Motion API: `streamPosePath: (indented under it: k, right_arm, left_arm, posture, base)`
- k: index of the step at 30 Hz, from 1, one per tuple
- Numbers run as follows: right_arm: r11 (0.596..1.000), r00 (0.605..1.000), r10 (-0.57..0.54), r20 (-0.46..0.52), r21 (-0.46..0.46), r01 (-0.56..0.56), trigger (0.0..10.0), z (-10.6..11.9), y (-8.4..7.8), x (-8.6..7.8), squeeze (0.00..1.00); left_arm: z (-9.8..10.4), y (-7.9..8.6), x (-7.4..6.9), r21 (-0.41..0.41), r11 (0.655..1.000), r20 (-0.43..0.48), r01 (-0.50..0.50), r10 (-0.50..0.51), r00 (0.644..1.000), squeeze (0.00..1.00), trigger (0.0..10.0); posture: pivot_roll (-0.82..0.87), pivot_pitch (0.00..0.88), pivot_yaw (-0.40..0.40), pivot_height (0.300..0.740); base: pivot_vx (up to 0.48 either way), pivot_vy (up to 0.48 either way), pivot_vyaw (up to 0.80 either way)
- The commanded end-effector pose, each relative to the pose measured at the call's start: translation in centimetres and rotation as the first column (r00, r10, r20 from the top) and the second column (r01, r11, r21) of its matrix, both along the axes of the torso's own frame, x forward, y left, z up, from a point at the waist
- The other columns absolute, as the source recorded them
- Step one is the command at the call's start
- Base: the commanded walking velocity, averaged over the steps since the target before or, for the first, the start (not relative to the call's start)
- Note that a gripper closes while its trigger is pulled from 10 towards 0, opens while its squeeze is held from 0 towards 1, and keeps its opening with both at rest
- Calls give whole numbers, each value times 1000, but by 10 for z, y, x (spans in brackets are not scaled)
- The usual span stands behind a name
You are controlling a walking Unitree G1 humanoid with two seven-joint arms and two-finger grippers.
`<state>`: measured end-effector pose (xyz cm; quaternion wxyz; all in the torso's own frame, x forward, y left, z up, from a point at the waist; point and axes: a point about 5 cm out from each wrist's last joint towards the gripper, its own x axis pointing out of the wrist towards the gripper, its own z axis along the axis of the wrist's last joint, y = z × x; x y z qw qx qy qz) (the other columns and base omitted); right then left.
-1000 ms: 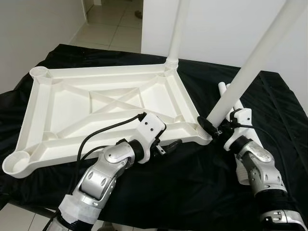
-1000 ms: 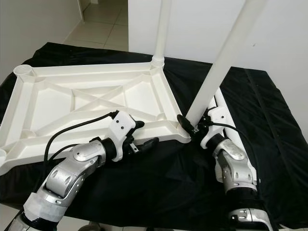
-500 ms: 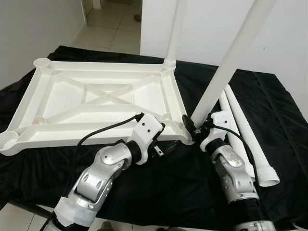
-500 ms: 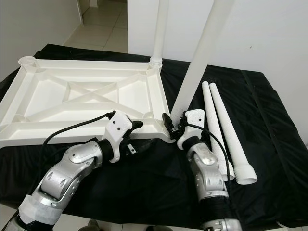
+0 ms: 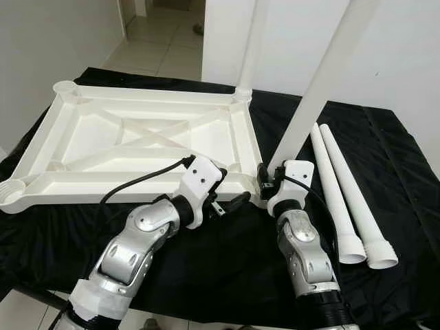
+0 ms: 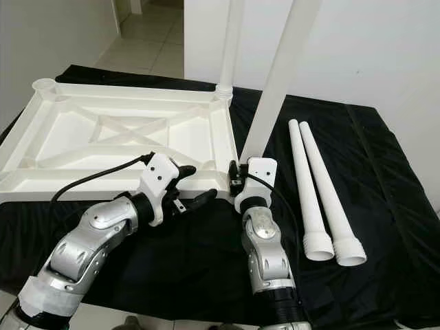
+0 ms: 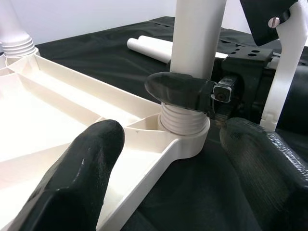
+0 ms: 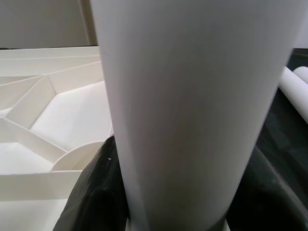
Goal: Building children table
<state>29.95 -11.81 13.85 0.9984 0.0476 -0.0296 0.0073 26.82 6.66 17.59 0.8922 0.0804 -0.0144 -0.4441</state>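
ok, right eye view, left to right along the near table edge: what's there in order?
Left end effector → corner socket of the upturned tabletop → right end effector gripping the leg standing in that socket → two loose legs lying on the black cloth.

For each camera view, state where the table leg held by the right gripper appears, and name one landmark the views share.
Left eye: table leg, right of centre, leaning.
Right eye: centre.
Left wrist: top centre, in the corner socket.
Right wrist: close up.
Shared landmark: white tabletop.
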Motion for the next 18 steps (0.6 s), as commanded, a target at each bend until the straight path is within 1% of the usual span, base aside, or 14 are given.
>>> streamPosePath:
  k: [1,2,3,4,6,7,9,10,12,13,15,17,18]
  right_arm:
    - [999,996,-34,-80,0,34,0,-16,-4,-4,0]
    - [999,996,-40,-82,2,41,0,-15,-4,-4,0]
    - [1000,997,-21,-74,17,23,10000,-14,-3,-3,0]
    - [1000,998,-7,-68,27,9,10000,-13,-2,-3,0]
    - [1000,1000,15,-22,0,-15,10000,-8,-3,-1,0]
    - [1000,1000,26,-12,3,-26,10000,-6,-5,1,773]
    - [999,999,34,-7,8,-34,10000,-5,-7,2,773]
    - [999,999,38,-7,14,-37,10000,-5,-7,2,1000]
    - [995,995,94,22,18,-95,10000,1,-14,6,1000]
    - [995,995,94,22,18,-95,10000,1,-14,6,1000]
    - [990,989,143,47,-7,-143,10000,7,-21,9,1000]
    - [985,984,169,55,-31,-167,10000,12,-27,12,1000]
    - [985,984,169,55,-31,-167,10000,12,-27,12,1000]
  left_arm:
    - [0,-1,0,1,999,-2,34,-34,999,0,10000]
    - [0,0,1,1,999,-1,32,-32,999,0,10000]
    - [0,0,1,1,1000,0,30,-30,1000,0,10000]
    - [0,0,1,0,1000,1,29,-29,1000,0,10000]
    - [0,1,1,0,1000,2,25,-25,1000,0,10000]
    - [0,1,1,0,1000,3,24,-24,1000,0,10000]
    - [0,1,2,-1,1000,3,23,-23,1000,0,10000]
    - [0,1,2,-2,1000,4,22,-22,1000,0,10000]
    - [1,1,2,-5,1000,5,19,-19,1000,0,10000]
    - [1,1,2,-5,1000,5,19,-19,1000,0,10000]
    - [2,1,2,-10,1000,7,17,-17,1000,0,10000]
    - [2,1,2,-12,1000,8,16,-16,1000,0,10000]
    - [2,1,2,-12,1000,8,16,-16,1000,0,10000]
  posture:
    - [150,12,-64,740]
    - [151,7,-66,740]
    - [151,7,-66,740]
    - [151,7,-66,740]
    - [150,0,-65,740]
    - [151,0,-65,740]
    - [151,0,-65,740]
    - [151,0,-65,740]
    - [151,0,-65,740]
    - [151,0,-65,740]
    - [150,0,-66,740]
    - [150,0,-64,740]
    - [150,0,-64,740]
  base:
    - [0,0,0]
    - [0,0,0]
    - [0,0,0]
    - [0,0,0]
    - [0,0,0]
    - [0,0,0]
    - [0,0,0]
    - [0,0,0]
    - [0,0,0]
    - [0,0,0]
    - [0,0,0]
    - [0,0,0]
    - [0,0,0]
